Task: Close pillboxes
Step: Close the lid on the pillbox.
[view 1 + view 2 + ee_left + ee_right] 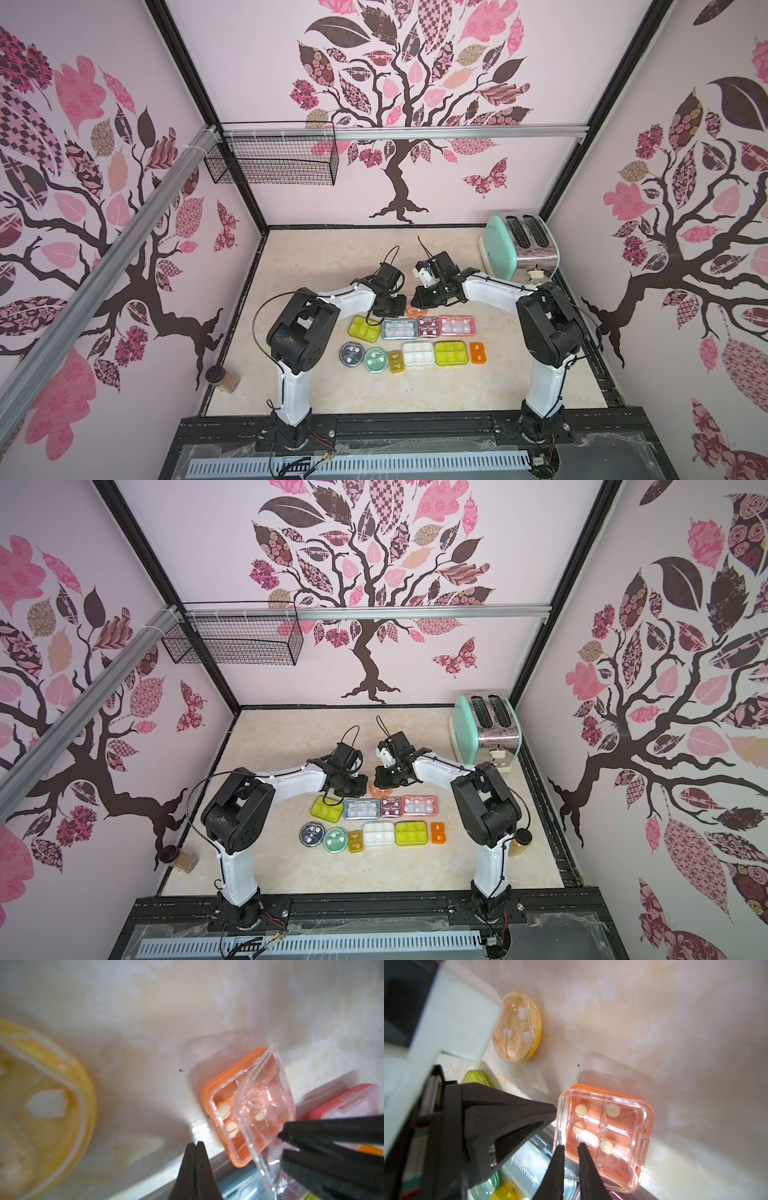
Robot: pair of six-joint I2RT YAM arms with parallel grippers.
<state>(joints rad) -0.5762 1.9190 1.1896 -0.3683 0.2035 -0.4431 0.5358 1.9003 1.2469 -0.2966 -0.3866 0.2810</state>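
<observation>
A square orange pillbox [412,310] [604,1136] with white pills lies behind two rows of pillboxes [418,353]. In the left wrist view its clear lid [266,1105] stands partly raised. My right gripper [571,1145] [420,302] is partly open around the lid's near edge, one finger on each side. My left gripper [195,1143] [388,309] is shut and empty, hovering just left of the orange pillbox [218,1093]. A round yellow pillbox [517,1028] [52,1105] lies further left, hidden under the left arm in both top views.
A mint-green toaster [521,245] stands at the back right. A dark-lidded jar [222,376] lies by the left wall, and another [521,841] sits behind the right arm. A wire basket [270,160] hangs on the back wall.
</observation>
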